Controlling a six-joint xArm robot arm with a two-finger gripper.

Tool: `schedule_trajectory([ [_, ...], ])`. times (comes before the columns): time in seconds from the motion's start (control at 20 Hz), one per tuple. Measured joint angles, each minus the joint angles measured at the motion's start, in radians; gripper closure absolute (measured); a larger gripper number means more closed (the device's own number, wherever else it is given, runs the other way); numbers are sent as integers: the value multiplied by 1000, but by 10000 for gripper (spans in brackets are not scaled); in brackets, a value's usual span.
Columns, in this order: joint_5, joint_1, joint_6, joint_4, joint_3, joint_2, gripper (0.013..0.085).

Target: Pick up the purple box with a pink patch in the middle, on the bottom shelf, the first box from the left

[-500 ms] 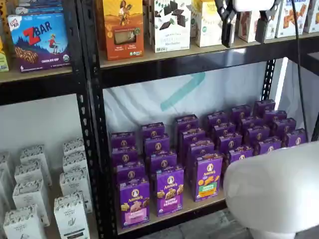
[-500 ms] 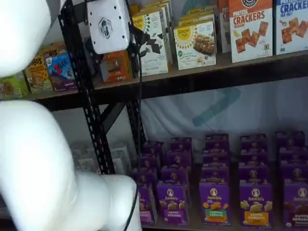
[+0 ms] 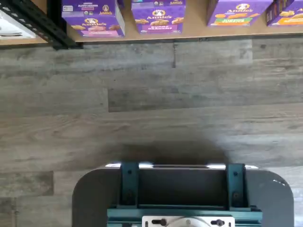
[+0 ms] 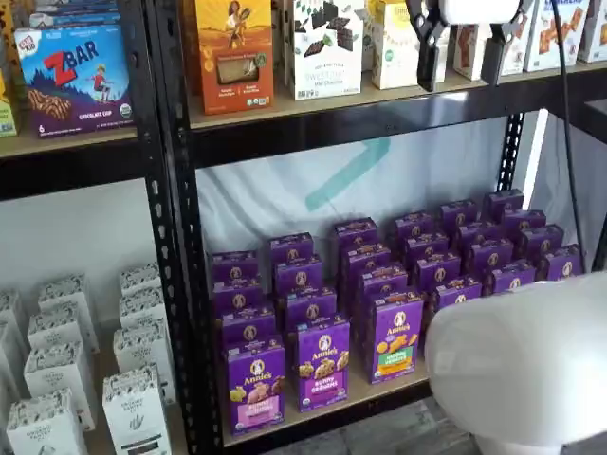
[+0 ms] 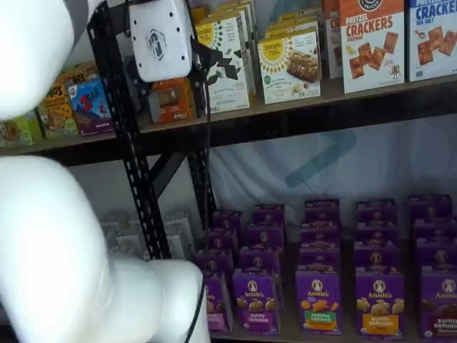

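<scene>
The purple box (image 4: 254,384) with a white rabbit logo and a pink lower panel stands at the front left of the bottom shelf (image 4: 379,391), leftmost in the front row of purple cartons. It also shows in the wrist view (image 3: 93,16). In a shelf view it (image 5: 216,304) is partly hidden behind the arm. My gripper (image 4: 461,59) hangs high up in front of the upper shelf, far above and to the right of the box. Its two black fingers (image 4: 429,52) stand apart, open and empty. Its white body (image 5: 161,39) shows in a shelf view.
Several rows of purple cartons (image 4: 398,332) fill the bottom shelf. A black upright post (image 4: 175,237) stands just left of the box, with white cartons (image 4: 57,379) beyond it. My white arm link (image 4: 522,360) covers the lower right. The wrist view shows grey wood floor (image 3: 151,94) and the dark mount (image 3: 182,194).
My gripper has stayed almost still in front of the upper shelf. The boxes have not moved.
</scene>
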Motion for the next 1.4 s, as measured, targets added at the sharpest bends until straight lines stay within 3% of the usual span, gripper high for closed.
schedule_trajectory([
  [0.25,-62,11,11,5,60,-23,130],
  [0.45,-120,52,42,-18,117,-36,130],
  [1.4,-460,177,159,-3,422,-35,130],
])
